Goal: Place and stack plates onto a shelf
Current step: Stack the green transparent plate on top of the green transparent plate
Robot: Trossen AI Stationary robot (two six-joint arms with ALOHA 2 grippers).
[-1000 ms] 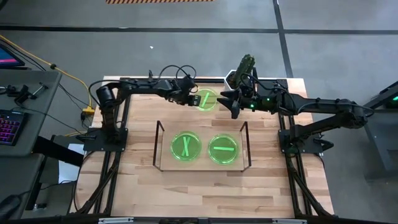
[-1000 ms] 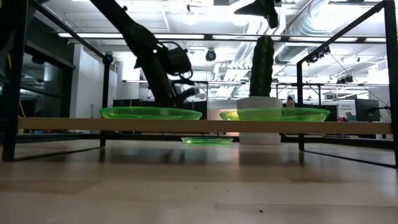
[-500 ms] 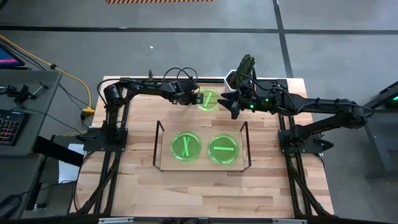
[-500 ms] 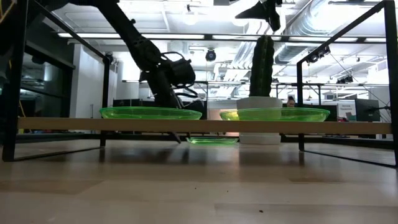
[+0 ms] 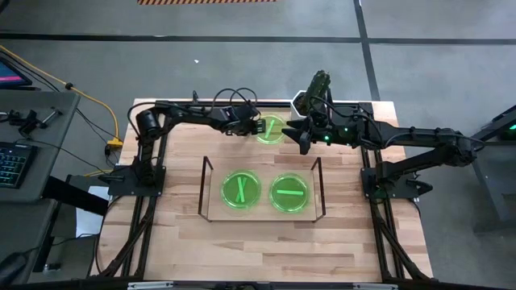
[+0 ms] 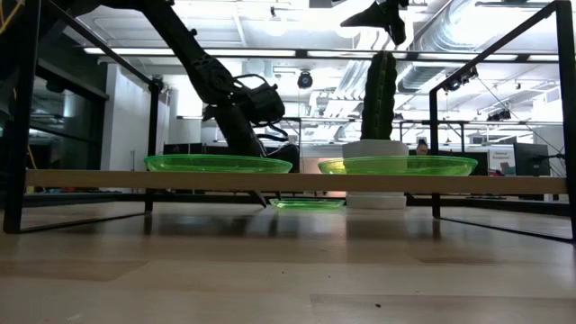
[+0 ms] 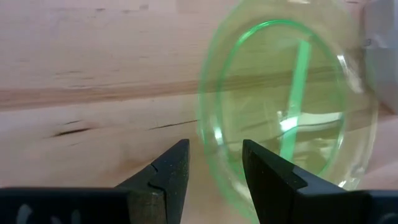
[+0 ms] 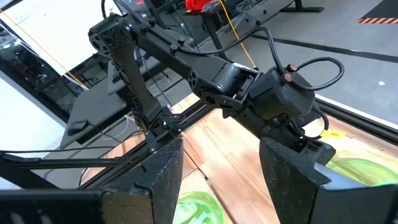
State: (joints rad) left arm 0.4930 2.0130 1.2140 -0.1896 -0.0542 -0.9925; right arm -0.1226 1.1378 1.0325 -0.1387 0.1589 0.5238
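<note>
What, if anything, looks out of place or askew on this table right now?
Nothing stands out. Translucent green round plates lie flat on the low wire shelf; another green plate lies behind it, the left claw open at its rim.

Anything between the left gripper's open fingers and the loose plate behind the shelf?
No. In the left wrist view the left gripper straddles the plate's near rim, with the cactus pot beside the plate.

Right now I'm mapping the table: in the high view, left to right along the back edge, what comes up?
Left gripper → loose plate → right gripper → cactus.
</note>
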